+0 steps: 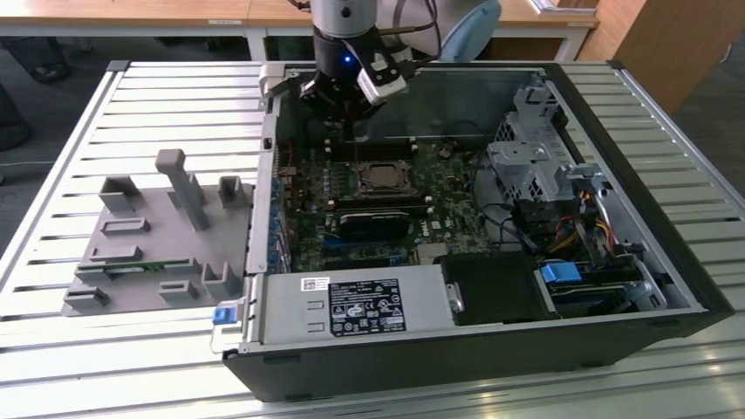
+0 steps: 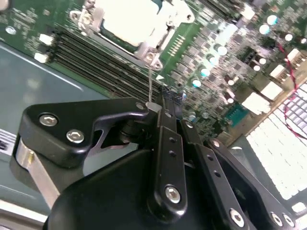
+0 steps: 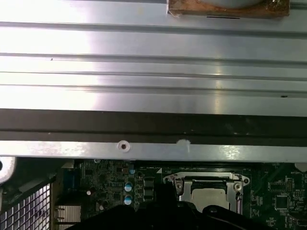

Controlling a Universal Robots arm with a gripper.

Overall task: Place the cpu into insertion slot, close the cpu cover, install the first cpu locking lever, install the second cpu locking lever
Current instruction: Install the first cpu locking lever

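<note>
The cpu (image 1: 379, 177) lies in the insertion slot (image 1: 358, 178) on the green board inside the open case. Its pale metal top (image 2: 128, 19) shows through the window of the cpu cover (image 2: 166, 32), which lies flat over it. In the first wrist view the cpu (image 3: 209, 194) sits under the cover's frame (image 3: 206, 180). My gripper (image 1: 347, 131) hangs just beyond the socket's far side. A thin silver locking lever (image 2: 150, 85) runs from the socket's corner to my gripper (image 2: 154, 107), and the black fingers (image 2: 165, 120) are shut on its end.
The black case wall (image 1: 274, 148) and its steel rim (image 3: 144, 148) stand close to the gripper. Memory slots (image 2: 96, 62) run beside the socket. A drive cage (image 1: 536, 166) with cables, a power supply (image 1: 349, 305) and a grey fixture plate (image 1: 152, 236) are nearby.
</note>
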